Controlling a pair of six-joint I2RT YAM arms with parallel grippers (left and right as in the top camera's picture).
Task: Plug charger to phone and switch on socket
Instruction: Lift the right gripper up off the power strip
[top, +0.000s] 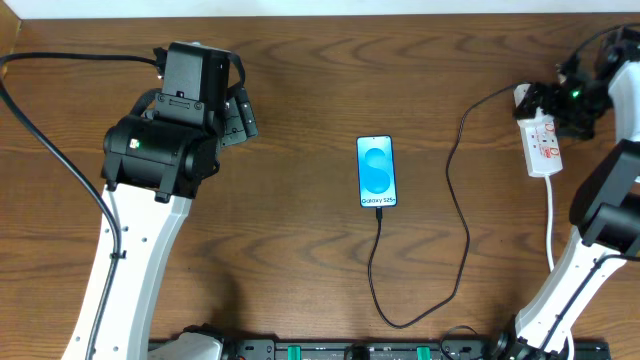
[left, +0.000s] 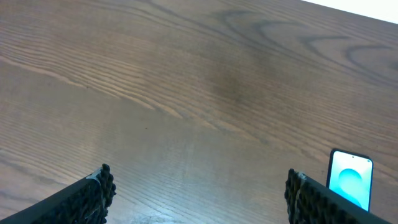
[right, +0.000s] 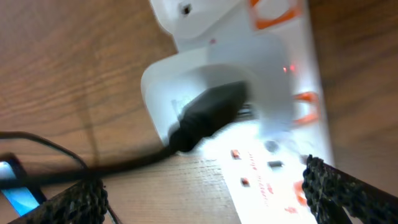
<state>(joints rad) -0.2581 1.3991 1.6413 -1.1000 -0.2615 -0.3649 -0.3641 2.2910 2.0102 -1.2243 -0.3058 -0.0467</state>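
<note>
The phone (top: 376, 172) lies flat mid-table, its blue screen lit; its corner shows in the left wrist view (left: 350, 178). The black charger cable (top: 458, 215) runs from the phone's near end in a loop up to the socket (top: 541, 140), a white strip at the far right. In the right wrist view the black plug head (right: 211, 112) sits in a white adapter on the socket (right: 280, 155), and a small red light glows. My right gripper (right: 205, 193) is open, hovering right over the socket. My left gripper (left: 199, 193) is open and empty at far left.
The socket's white cord (top: 550, 215) runs toward the near edge beside the right arm's base. A black rail with green parts (top: 350, 350) lies along the near edge. Bare wooden tabletop surrounds the phone.
</note>
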